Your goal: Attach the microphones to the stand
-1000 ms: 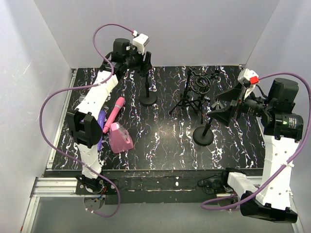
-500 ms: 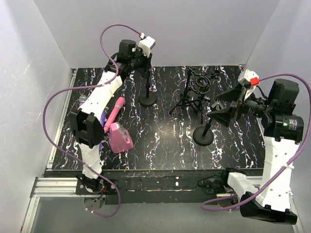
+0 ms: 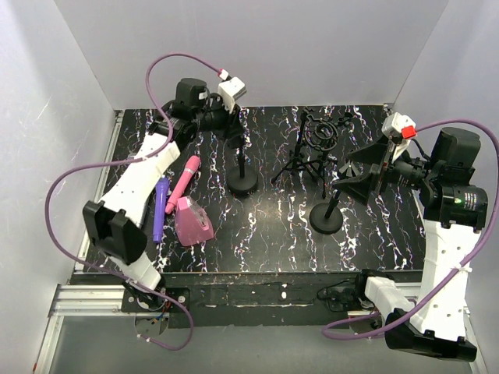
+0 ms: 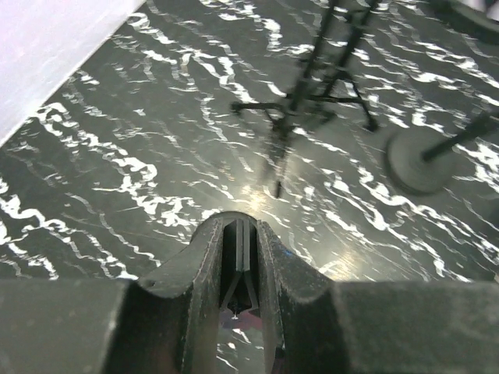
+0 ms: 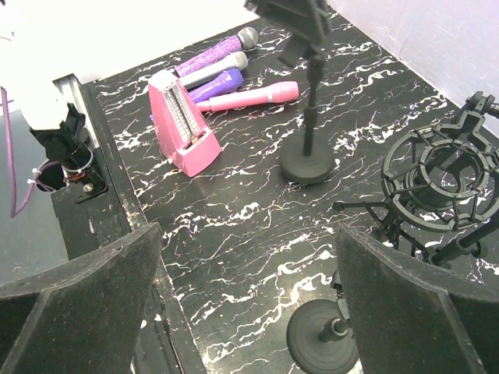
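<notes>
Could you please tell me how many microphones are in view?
4, all lying together on the table beside the pink block: glittery purple microphone, silver-grey microphone, plain purple microphone, pink microphone. None seems hidden in the right wrist view.

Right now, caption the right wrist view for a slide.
Open right gripper overlooks four stick microphones lying beside a pink wedge-shaped block.

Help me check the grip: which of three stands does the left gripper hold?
The round-base stand on the left arm's side: the left gripper is shut on its top. The other round-base stand and the tripod stand free.
</notes>
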